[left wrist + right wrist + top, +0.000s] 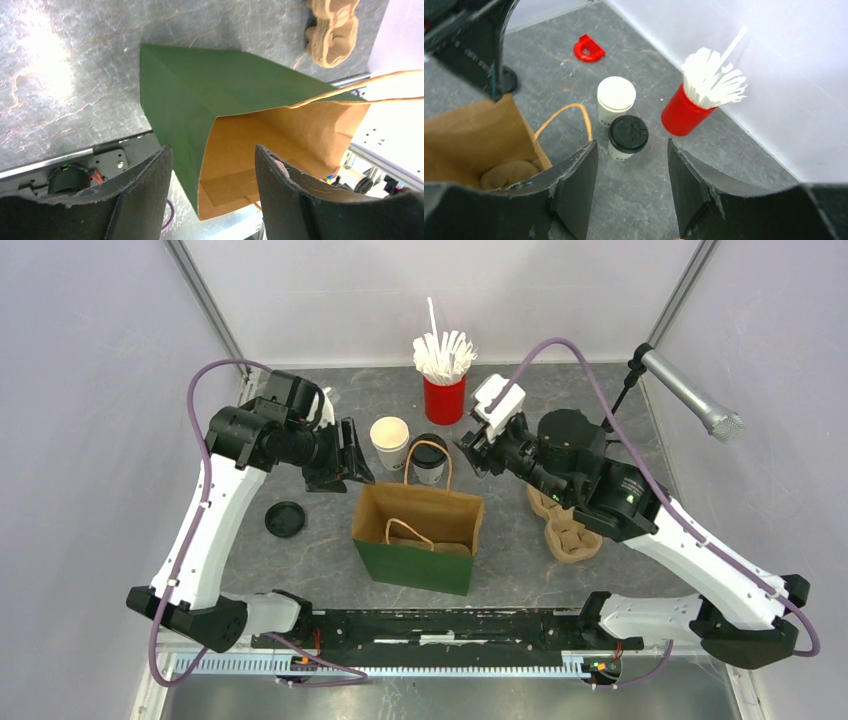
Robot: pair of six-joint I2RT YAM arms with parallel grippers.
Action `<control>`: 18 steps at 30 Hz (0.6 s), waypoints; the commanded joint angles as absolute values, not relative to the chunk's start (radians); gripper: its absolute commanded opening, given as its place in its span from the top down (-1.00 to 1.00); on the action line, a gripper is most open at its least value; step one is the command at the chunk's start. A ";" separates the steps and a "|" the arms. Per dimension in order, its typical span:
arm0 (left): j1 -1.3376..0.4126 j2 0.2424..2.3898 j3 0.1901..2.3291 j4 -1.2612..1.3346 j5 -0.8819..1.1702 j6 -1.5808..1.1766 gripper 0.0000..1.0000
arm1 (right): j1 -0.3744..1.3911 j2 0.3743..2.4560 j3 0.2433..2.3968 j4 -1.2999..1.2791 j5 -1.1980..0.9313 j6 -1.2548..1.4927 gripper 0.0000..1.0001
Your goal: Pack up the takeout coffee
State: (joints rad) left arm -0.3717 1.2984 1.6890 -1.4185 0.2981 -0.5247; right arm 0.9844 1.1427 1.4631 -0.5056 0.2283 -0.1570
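Take coffee [628, 136], just ahead of part-open, empty right gripper [631, 145], gently at mid-wall: probably light, thin-walled, crushable, easily tipped. Left gripper [214, 150] likewise open, holding nothing.

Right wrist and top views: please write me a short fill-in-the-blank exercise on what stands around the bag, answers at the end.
1. The takeout coffee is closed with a round ____ lid.
2. The white sticks stand in a ____ cup.
3. The paper bag is ____ on its outside.
4. A loose black lid lies on the robot's ____ side of the bag.

Missing words: black, red, green, left.
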 commanded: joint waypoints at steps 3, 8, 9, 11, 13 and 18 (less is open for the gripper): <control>-0.375 1.258 1.602 -1.433 0.359 -0.461 -0.25 | 0.986 1.110 1.426 -0.388 0.445 -0.107 -0.21; -0.375 1.250 1.557 -1.412 0.337 -0.481 0.11 | 0.984 1.114 1.402 -0.391 0.635 -0.006 -0.23; -0.376 1.250 1.550 -1.416 0.328 -0.487 0.26 | 0.980 1.118 1.398 -0.387 0.639 -0.002 -0.24; -0.375 1.257 1.553 -1.444 0.299 -0.493 0.53 | 0.973 1.129 1.391 -0.379 0.634 -0.002 -0.24; -0.375 1.263 1.579 -1.482 0.246 -0.492 0.67 | 0.957 1.142 1.386 -0.376 0.626 0.034 -0.25; -0.374 1.291 1.699 -1.608 0.070 -0.485 0.90 | 0.841 1.170 1.343 -0.347 0.486 0.093 -0.27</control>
State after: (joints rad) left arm -0.3729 1.2842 1.5879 -1.4963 0.2260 -0.5060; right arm 0.9241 1.1503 1.3724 -0.4007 0.5644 0.0139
